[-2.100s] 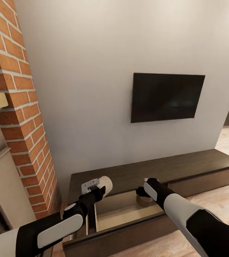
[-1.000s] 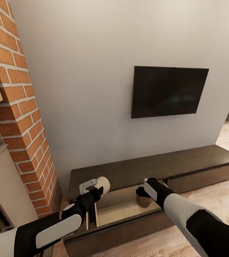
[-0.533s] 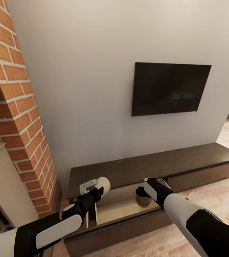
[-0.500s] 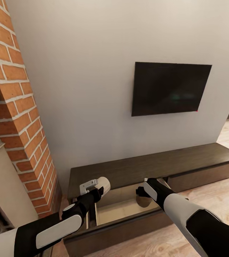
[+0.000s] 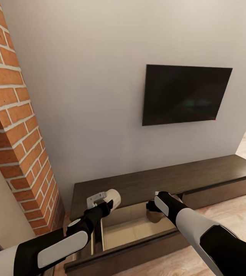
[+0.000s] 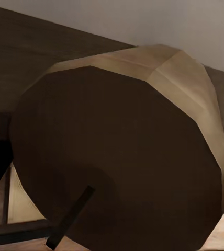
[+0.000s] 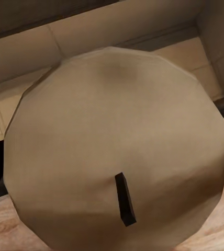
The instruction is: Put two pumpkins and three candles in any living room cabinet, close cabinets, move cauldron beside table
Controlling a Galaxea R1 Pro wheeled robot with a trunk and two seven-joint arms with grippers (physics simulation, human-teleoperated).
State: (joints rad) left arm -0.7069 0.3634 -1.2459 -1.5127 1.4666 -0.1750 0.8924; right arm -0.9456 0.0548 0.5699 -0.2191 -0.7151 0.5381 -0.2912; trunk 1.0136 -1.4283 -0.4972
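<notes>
Here we note the black wall television (image 5: 186, 94) above the long dark-brown wooden cabinet (image 5: 169, 180); over its open drawer (image 5: 134, 228), each gripper, left (image 5: 100, 199) and right (image 5: 152, 205), clasps a stubby beige candle, left (image 6: 122, 157) and right (image 7: 117, 157).

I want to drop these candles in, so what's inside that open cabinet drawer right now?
The open drawer of the cabinet shows bare tan floor and a divider wall. The right tool holds a candle over it, and that candle and arm cover the drawer's right part.

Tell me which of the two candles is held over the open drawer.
The candle in the right gripper: that candle hangs over the drawer. The left gripper's candle is above the cabinet top.
</notes>
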